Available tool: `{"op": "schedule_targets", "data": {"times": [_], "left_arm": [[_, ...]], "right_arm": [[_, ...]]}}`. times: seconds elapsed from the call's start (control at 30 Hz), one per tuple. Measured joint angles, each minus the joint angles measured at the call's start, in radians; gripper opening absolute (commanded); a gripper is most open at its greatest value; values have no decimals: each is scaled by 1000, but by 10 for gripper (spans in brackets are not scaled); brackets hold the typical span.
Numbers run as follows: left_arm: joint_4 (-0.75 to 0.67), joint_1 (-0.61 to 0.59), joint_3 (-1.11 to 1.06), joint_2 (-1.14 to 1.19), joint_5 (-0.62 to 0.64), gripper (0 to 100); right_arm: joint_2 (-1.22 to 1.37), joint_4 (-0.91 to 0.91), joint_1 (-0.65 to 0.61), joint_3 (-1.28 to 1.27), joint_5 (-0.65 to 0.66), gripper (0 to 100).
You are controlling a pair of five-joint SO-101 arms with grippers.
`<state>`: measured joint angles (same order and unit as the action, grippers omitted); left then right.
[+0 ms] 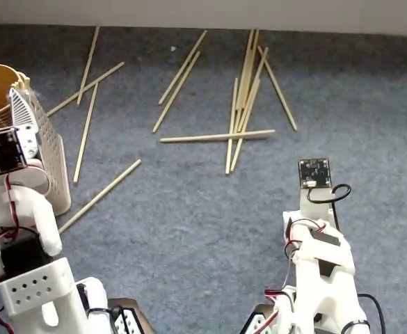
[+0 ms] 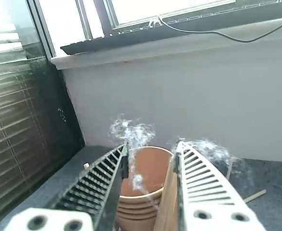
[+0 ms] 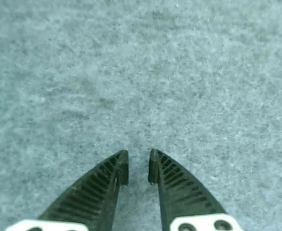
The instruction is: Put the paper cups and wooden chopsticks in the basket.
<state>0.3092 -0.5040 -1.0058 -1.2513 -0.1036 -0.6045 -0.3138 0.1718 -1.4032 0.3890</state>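
Slatted jaws of the left gripper point(image 2: 151, 150) are part open by a stack of paper cups point(image 2: 141, 190) in the basket, well left of the scattered wooden chopsticks point(image 1: 239, 104). The cups step seems done. Right gripper point(image 3: 138, 166), slightly parted and empty, hangs near those chopsticks. Left wrist view adds 1 wooden strip point(image 2: 166, 202), perhaps a chopstick, against the cups.

left end effector point(image 2: 151, 147) raised, part open by the paper cups point(image 2: 148, 180); right end effector point(image 3: 138, 168) low, fingers narrowly apart.
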Motion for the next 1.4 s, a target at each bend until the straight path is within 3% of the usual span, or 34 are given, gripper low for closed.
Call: {"op": "schedule_targets", "data": {"times": [0.17, 0.3, 0.47, 0.63, 0.73, 0.9, 1.1, 1.4], "left_arm": [[55, 63, 3, -129, 0, 182], [195, 152, 81, -206, 0, 182], [397, 348, 140, -227, 0, 182], [483, 509, -25, -227, 0, 182], [450, 520, -150, -227, 0, 182], [275, 531, -371, -229, 0, 182], [83, 649, -551, -229, 0, 182], [12, 783, -649, -229, 0, 181]], "right_arm": [[0, 0, 0, 0, 0, 80], [0, 0, 0, 0, 0, 80], [0, 0, 0, 0, 0, 80], [0, 0, 0, 0, 0, 80], [0, 0, 0, 0, 0, 80], [0, 0, -20, 0, 0, 80], [0, 0, -51, 0, 0, 80], [-15, 6, -54, -29, 0, 80]]}}
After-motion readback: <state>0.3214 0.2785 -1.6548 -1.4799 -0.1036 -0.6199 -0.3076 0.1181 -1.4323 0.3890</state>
